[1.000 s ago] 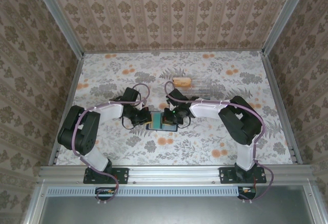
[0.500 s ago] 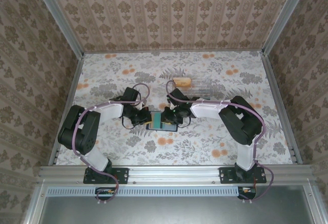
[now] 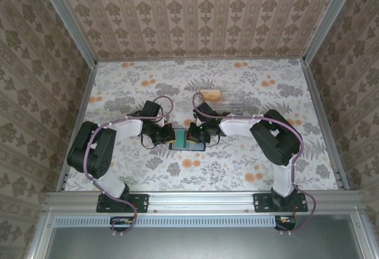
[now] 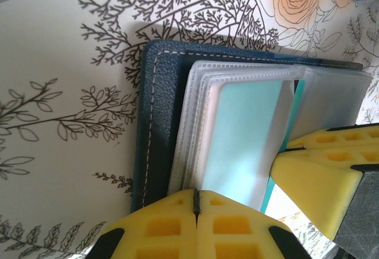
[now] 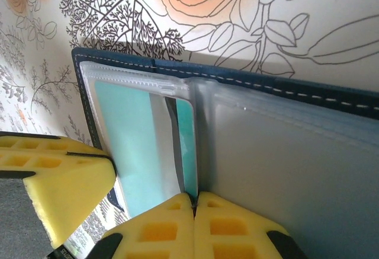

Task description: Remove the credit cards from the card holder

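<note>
The dark blue card holder (image 3: 185,142) lies open at the centre of the flowered table (image 3: 237,164), with both robot arms bent in over it from either side. In the left wrist view, the left gripper (image 4: 195,202) sits at the bottom edge of the frame, its yellow fingers pressed together against the near edge of the stacked clear sleeves (image 4: 195,122). Whether a sleeve edge is caught between them cannot be told. The right gripper (image 5: 194,205), at the bottom centre of its own wrist view, is likewise closed tight, its tips at the fold where the sleeves meet. It may be nipping plastic there, but the pictures do not settle that. A pale teal card (image 4: 243,134) sits inside its sleeve, but an orange-yellow card appears to have been pulled free already. The job looks to be under way: holder opened and steadied, one card out, the teal one yet to be drawn out. A clear plastic box (image 3: 228,97) stands just above centre in the overhead view.
</note>
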Controlling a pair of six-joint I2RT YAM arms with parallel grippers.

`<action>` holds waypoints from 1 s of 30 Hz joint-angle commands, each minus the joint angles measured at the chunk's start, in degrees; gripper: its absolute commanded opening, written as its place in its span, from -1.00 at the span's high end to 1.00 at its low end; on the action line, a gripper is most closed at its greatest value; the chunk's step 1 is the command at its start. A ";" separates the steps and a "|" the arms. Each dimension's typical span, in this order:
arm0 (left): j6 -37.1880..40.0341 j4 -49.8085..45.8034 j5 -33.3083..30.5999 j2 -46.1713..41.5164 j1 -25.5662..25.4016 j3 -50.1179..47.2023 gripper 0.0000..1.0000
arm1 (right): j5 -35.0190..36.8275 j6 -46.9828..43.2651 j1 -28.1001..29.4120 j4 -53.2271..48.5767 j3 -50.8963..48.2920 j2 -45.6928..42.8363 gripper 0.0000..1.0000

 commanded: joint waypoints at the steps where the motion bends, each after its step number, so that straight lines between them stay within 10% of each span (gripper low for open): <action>1: 1.56 -3.90 -3.03 2.44 -0.56 -0.28 1.00 | 1.27 0.04 -0.83 -1.25 -2.46 -1.32 1.00; 30: 2.54 -4.39 -1.77 2.59 -0.52 2.60 1.00 | 9.89 -28.31 -3.58 -33.52 7.35 -19.45 1.00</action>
